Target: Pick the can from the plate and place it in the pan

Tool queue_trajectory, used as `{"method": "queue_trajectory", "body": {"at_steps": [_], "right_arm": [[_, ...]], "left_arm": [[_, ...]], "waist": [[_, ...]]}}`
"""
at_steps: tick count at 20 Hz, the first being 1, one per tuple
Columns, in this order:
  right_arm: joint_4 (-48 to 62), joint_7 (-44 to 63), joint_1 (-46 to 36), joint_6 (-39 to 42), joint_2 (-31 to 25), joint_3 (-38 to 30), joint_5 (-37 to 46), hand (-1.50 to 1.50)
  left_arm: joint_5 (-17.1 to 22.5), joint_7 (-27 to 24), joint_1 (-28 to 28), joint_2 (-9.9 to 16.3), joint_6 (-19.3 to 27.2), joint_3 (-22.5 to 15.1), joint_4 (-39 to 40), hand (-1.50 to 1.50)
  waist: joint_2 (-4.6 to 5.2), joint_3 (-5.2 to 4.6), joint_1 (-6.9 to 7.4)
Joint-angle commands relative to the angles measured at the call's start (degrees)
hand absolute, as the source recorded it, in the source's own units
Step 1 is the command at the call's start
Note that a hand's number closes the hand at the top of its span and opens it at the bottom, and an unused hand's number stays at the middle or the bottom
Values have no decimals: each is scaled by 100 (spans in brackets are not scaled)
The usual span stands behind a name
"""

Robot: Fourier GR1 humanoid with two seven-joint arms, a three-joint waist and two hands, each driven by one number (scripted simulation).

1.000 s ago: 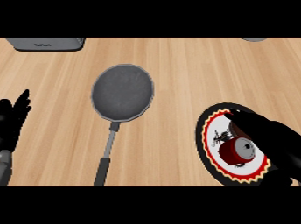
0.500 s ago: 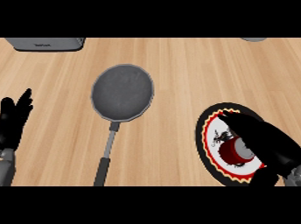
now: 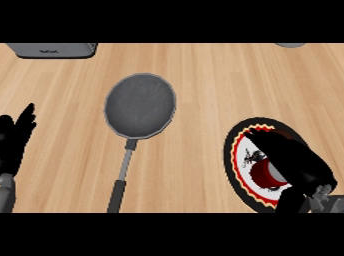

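Red and grey show the can, which lies on the plate at the lower right of the head view, partly covered by the right hand. The hand comes over it from above and from the right side, its black fingers still stretched out nearly straight past the can. I judge that the fingers are not yet closed on the can, but it is hard to tell if they already touch it, because the hand hides most of it. The can does not look lifted; it appears to rest on the plate's white centre, inside the dark patterned rim.

The pan is well apart from the plate, to the left and a little further up the wooden counter. Its bowl has nothing inside, and its long handle points toward the robot, so the open bowl is free to receive the can from the right.

The left hand rests at the left edge, fingers straight and pointing up, holding nothing. It seems only parked there, out of the way.

A grey appliance sits at the top left edge.
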Motion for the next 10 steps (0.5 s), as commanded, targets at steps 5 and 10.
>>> {"method": "queue_trajectory", "body": {"at_steps": [5, 10], "right_arm": [[408, -235, 87, -20, 256, -110, 627, -150], [719, -1063, -30, -605, 94, 228, 1254, 150]], "left_arm": [[-17, -246, -476, 84, -329, 359, 745, 0], [-151, -169, -436, -140, -160, 277, 611, 0]], "waist": [[3, -1, -23], [8, -1, -20]]}}
